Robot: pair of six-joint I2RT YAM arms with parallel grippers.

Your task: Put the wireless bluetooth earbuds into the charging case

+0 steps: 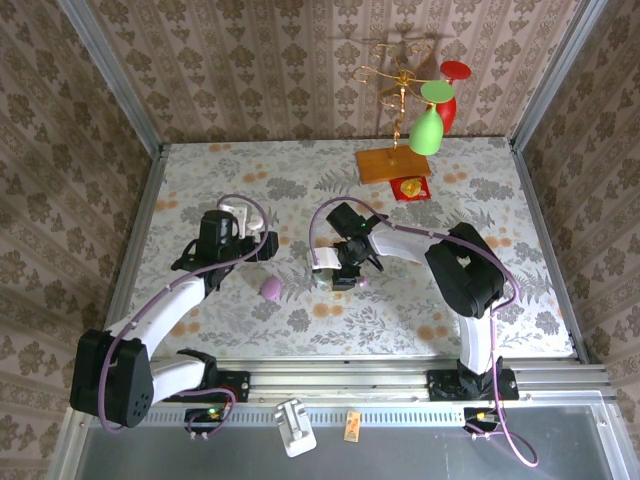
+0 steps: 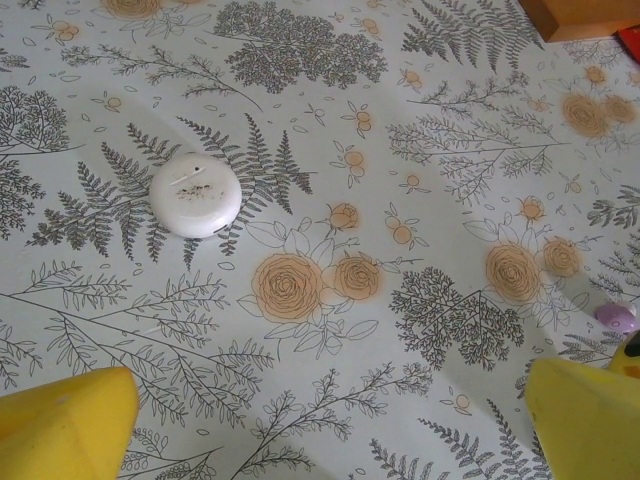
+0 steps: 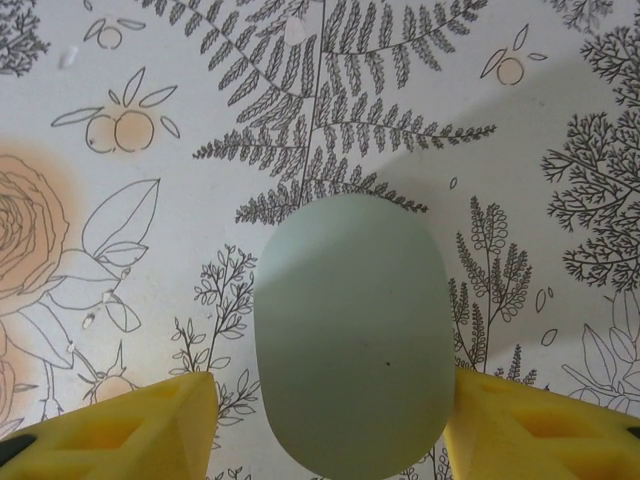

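One white case [image 2: 195, 195], one mint case [image 3: 350, 340], one lilac case [image 1: 271, 288]. Left gripper [image 2: 325, 400] spread wide, empty; right gripper [image 3: 330, 400] spread, straddling mint case.

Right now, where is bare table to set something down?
Bare: far-left corner beyond the left gripper; right side past the right arm; near strip by the rail. Crowded: centre around mint case and lilac case, plus wooden stand.

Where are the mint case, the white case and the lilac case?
mint case [image 3: 350, 335]: right wrist view, middle of its top face.
white case [image 2: 195, 195]: left wrist view, centre of its lid.
lilac case [image 1: 271, 289]: top external view, middle of its top.
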